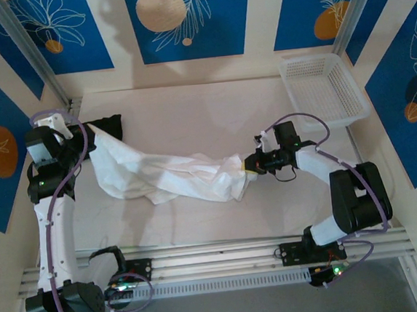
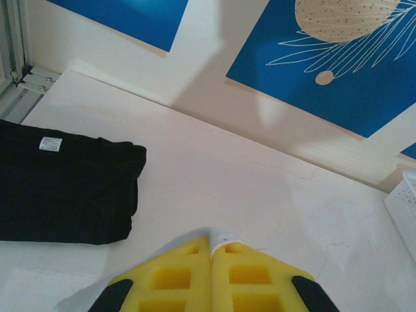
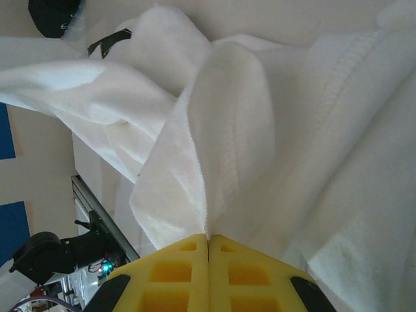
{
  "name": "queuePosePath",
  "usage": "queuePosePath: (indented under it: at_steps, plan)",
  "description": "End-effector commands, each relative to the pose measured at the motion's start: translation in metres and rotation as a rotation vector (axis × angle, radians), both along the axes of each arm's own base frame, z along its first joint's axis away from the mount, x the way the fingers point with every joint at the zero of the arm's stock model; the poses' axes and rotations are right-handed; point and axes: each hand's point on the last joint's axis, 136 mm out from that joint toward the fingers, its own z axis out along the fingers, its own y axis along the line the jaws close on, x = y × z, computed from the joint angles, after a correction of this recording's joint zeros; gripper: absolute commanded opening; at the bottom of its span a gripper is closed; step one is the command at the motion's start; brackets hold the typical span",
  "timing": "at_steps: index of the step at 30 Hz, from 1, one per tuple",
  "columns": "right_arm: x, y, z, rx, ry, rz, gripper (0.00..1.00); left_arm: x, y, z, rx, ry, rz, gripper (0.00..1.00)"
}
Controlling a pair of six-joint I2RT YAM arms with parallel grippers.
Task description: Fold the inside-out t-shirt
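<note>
Across the table [image 1: 189, 106], the inside-out t-shirt [image 1: 174, 175] stretches left to right, held at both ends; left fingers [image 2: 175, 276] pinch what appears to be one edge beside a black garment [image 2: 65, 188]; right fingers [image 3: 240, 273] clamp a hem at the opposite end.

I'm seeing a folded black garment [image 2: 65, 185] lying flat at the far left corner of the table [image 1: 189, 106], with a small white label [image 2: 50, 143] showing on top. A white mesh basket [image 1: 324, 87] is sitting at the far right corner, well apart from it. Blue panels [image 1: 182, 19] with leaf drawings are lining the walls, and a metal rail [image 1: 217, 256] is running along the near edge.
</note>
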Motion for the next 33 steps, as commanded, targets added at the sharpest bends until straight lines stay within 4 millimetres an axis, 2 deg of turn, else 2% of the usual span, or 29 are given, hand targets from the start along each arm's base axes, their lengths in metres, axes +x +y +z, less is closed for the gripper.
queuePosePath:
  at_steps: [1,5,8,10,12,17,21,24,26,29,31,33]
  plan:
    - [0.004,0.003,0.030,0.058,-0.062,0.012,0.00,0.000,-0.001,0.007,-0.008,-0.032,-0.013,0.00]
    - [0.023,0.009,0.067,0.125,-0.150,-0.004,0.00,-0.001,-0.005,0.011,-0.035,-0.046,-0.028,0.00]
    - [0.036,0.013,0.103,0.161,-0.208,0.003,0.00,-0.003,-0.014,0.020,-0.082,-0.064,-0.068,0.00]
    - [0.039,0.004,0.135,0.119,-0.287,-0.011,0.00,-0.010,-0.019,0.031,-0.101,-0.087,-0.084,0.00]
    - [0.037,-0.015,0.166,0.048,-0.382,-0.062,0.00,-0.021,-0.022,0.048,-0.097,-0.123,-0.083,0.00]
    - [0.011,-0.071,0.263,-0.059,-0.645,-0.252,0.00,-0.061,-0.028,0.114,-0.077,-0.267,-0.062,0.00]
    - [-0.026,-0.108,0.340,-0.158,-0.864,-0.423,0.00,-0.109,-0.024,0.192,0.008,-0.436,0.019,0.00]
    - [-0.052,-0.131,0.381,-0.251,-0.982,-0.538,0.00,-0.145,-0.016,0.243,0.097,-0.531,0.107,0.00]
    - [-0.065,-0.140,0.401,-0.296,-1.041,-0.589,0.00,-0.157,-0.009,0.264,0.146,-0.558,0.163,0.00]
    - [-0.068,-0.148,0.416,-0.327,-1.087,-0.632,0.00,-0.149,-0.001,0.279,0.176,-0.557,0.195,0.00]
    - [-0.055,-0.149,0.415,-0.320,-1.080,-0.633,0.00,-0.126,0.000,0.274,0.161,-0.535,0.172,0.00]
    - [-0.030,-0.150,0.405,-0.307,-1.052,-0.625,0.00,-0.088,0.004,0.256,0.119,-0.481,0.141,0.00]
